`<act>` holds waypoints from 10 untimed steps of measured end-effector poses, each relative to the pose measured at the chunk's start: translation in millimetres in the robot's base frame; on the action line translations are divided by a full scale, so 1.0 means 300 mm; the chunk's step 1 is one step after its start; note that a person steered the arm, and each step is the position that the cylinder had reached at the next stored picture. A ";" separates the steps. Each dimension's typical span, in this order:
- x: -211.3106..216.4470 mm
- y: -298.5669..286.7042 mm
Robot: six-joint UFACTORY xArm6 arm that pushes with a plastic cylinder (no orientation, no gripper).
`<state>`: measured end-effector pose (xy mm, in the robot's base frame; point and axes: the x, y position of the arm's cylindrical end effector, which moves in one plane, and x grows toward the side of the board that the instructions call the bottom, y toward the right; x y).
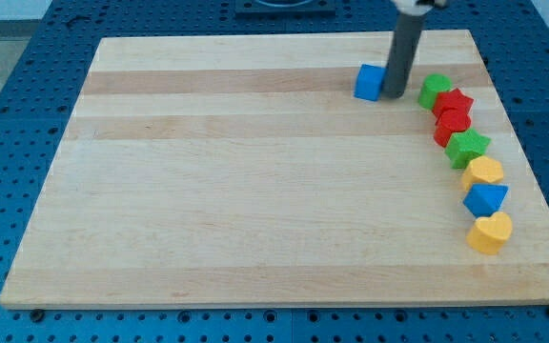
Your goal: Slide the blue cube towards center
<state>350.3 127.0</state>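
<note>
The blue cube [369, 82] sits on the wooden board [255, 191] near the view's top, right of the middle. My tip [395, 96] stands right against the cube's right side, touching or almost touching it. The dark rod rises from there to the view's top edge.
A curved row of blocks runs down the board's right side: a green block [434, 90], a red star [456, 102], a red block [451, 125], a green star [468, 148], a yellow block [484, 172], a blue block [486, 199] and a yellow heart [490, 232].
</note>
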 end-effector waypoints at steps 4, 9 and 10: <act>0.040 -0.054; -0.131 -0.022; -0.131 -0.185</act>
<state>310.9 71.4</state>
